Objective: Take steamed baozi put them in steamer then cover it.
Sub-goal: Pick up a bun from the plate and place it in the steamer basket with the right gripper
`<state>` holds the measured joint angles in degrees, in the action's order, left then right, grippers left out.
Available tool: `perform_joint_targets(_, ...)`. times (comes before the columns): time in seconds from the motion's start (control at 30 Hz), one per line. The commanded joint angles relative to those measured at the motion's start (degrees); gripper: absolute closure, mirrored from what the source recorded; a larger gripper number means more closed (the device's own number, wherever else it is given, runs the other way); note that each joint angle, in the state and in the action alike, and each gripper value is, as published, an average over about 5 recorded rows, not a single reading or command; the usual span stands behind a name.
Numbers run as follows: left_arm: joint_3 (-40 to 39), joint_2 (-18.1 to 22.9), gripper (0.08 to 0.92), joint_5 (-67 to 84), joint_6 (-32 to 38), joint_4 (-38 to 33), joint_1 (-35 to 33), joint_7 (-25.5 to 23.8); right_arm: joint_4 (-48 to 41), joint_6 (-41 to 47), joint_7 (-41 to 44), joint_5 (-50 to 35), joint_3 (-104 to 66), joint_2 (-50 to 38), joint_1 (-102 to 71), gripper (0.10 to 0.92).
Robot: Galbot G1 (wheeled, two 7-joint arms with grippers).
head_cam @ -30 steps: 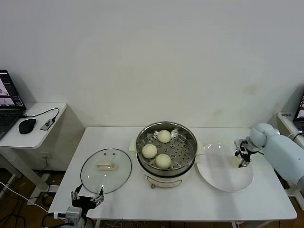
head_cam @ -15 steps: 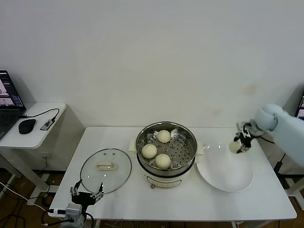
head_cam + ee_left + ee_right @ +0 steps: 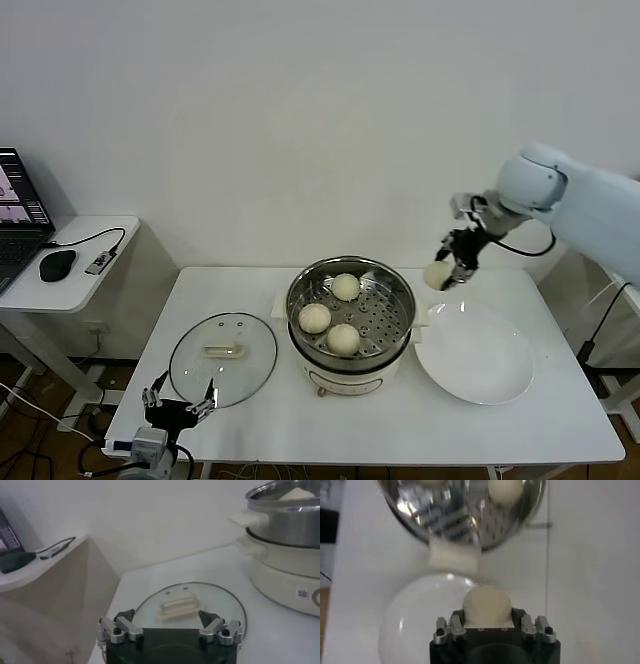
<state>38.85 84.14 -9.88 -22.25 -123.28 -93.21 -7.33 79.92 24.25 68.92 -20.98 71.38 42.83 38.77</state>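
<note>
Head view: the right gripper [image 3: 447, 272] grips the fourth baozi [image 3: 437, 275] in the air at the steamer's [image 3: 350, 318] two o'clock; three baozi [image 3: 343, 339] lie inside. The cover [image 3: 223, 358] lies at nine o'clock.

Left wrist view: the left gripper [image 3: 170, 630] is spread wide, empty, before the cover [image 3: 190, 605].

Right wrist view: fingers [image 3: 451, 625] clamp the baozi [image 3: 487, 605] over the plate [image 3: 415, 615].

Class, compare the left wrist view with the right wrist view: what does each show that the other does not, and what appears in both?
Only the left wrist view shows the glass cover lying flat on the table, the open left gripper just short of it, and the side stand with a mouse.

Only the right wrist view shows the right gripper shut on a baozi, held above the white plate.

Both show the steamer and part of a baozi inside it.
</note>
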Motion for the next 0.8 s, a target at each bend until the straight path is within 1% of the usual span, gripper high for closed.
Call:
perform_joint_targets(0.03, 0.01, 0.01, 0.177, 0.02, -0.01, -2.5, -0.33, -0.12, 2.5, 6.84, -0.85, -10.71, 8.89, 9.49, 7.76, 0.448)
perform_joint_targets(0.27, -0.53, -0.75, 0.177, 0.28, -0.26, -2.95, -0.59, -0.61, -2.4, 7.97, -2.4, -7.6, 6.15, 14.47, 1.37, 0.448)
perform_joint_targets(0.37, -0.41, -0.81, 0.177, 0.59, -0.33, -2.87, -0.42, -0.66, -4.82, 8.15, -2.48, -4.99, 5.09, 16.08, -1.07, 0.448)
perform_joint_targets(0.5, -0.43, -0.69, 0.177, 0.97, -0.28, -2.53, -0.31, -0.59, -7.78, 8.15, -2.6, -1.2, 3.03, 17.43, -4.59, 0.448)
perform_joint_targets(0.8, -0.35, -0.7, 0.177, 1.18, -0.27, -0.83, 0.37, -0.59, -12.17, 8.12, -3.43, 3.4, -0.83, 19.15, -12.54, 0.448)
